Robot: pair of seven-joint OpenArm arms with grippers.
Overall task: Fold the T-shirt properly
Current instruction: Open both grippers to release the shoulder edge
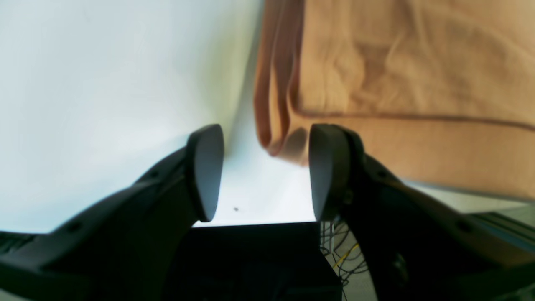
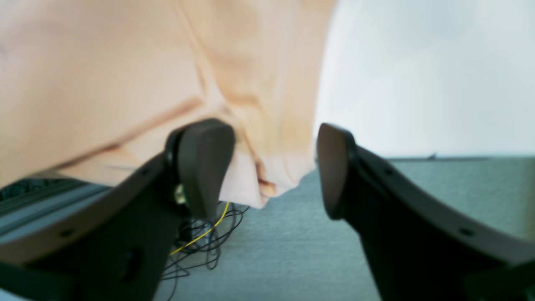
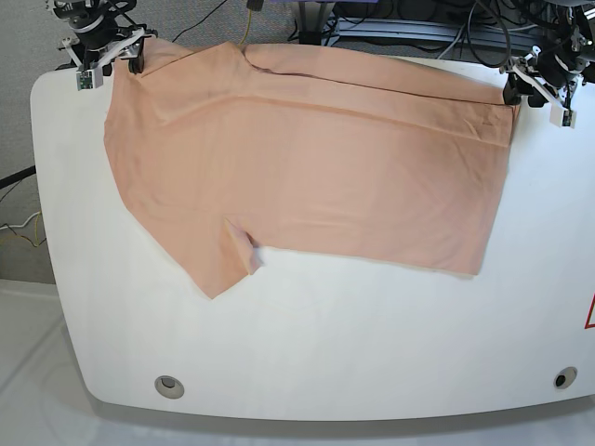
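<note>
The peach T-shirt [image 3: 316, 167] lies spread on the white table [image 3: 325, 353], with its far long edge folded over toward the middle and one sleeve pointing to the front left. My left gripper [image 3: 514, 93] is at the shirt's far right corner. In the left wrist view its jaws [image 1: 265, 171] stand apart, and the layered cloth corner [image 1: 271, 142] lies just past the tips, unpinched. My right gripper [image 3: 130, 60] is at the far left corner. In the right wrist view it [image 2: 267, 171] is open, with a corner of the T-shirt [image 2: 271, 184] hanging loose between the fingers over the table's edge.
Behind the table's far edge run cables and a rail [image 3: 418, 28], and loose wires lie on the grey floor [image 2: 200, 242]. The table has a round hole near each front corner [image 3: 168, 386] [image 3: 564, 378]. A red mark [image 3: 589, 316] sits at its right edge.
</note>
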